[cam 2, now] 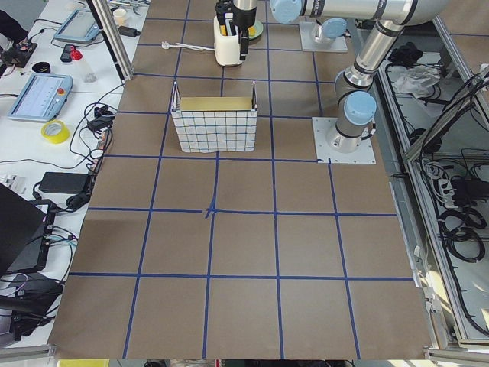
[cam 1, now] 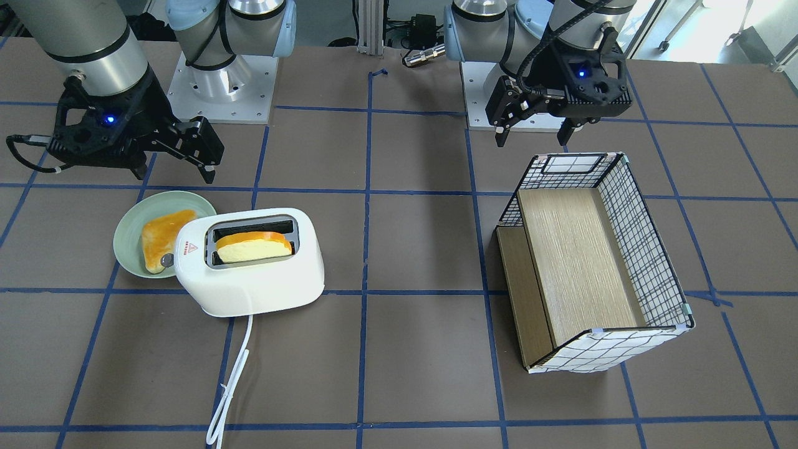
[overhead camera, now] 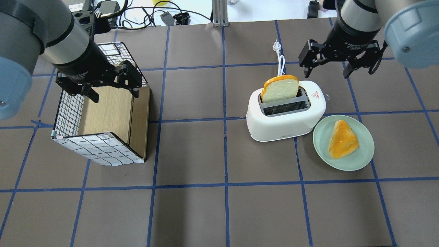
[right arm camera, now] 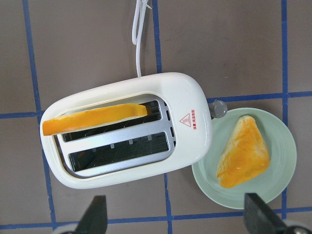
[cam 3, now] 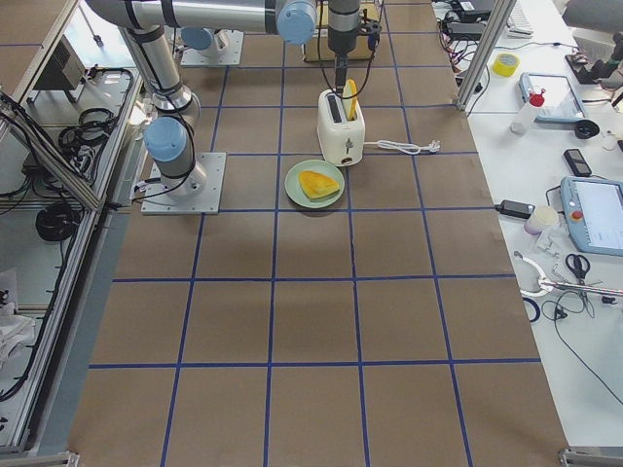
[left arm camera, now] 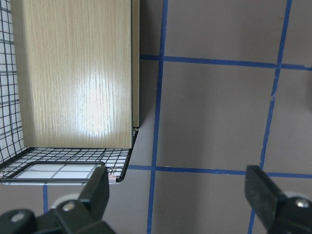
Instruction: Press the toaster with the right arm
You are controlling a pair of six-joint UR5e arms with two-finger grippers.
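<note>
The white toaster stands on the table with a slice of bread upright in one slot. Its grey knob faces the plate. My right gripper is open and empty. It hangs above the table just beyond the toaster's knob end and touches nothing. In the right wrist view the toaster lies below the open fingers. In the front view the right gripper is above the plate's far side. My left gripper is open and empty above the basket.
A pale green plate with a triangular piece of toast touches the toaster's knob end. A wire-grid basket with wooden panels stands on my left. The toaster's white cord runs away from me.
</note>
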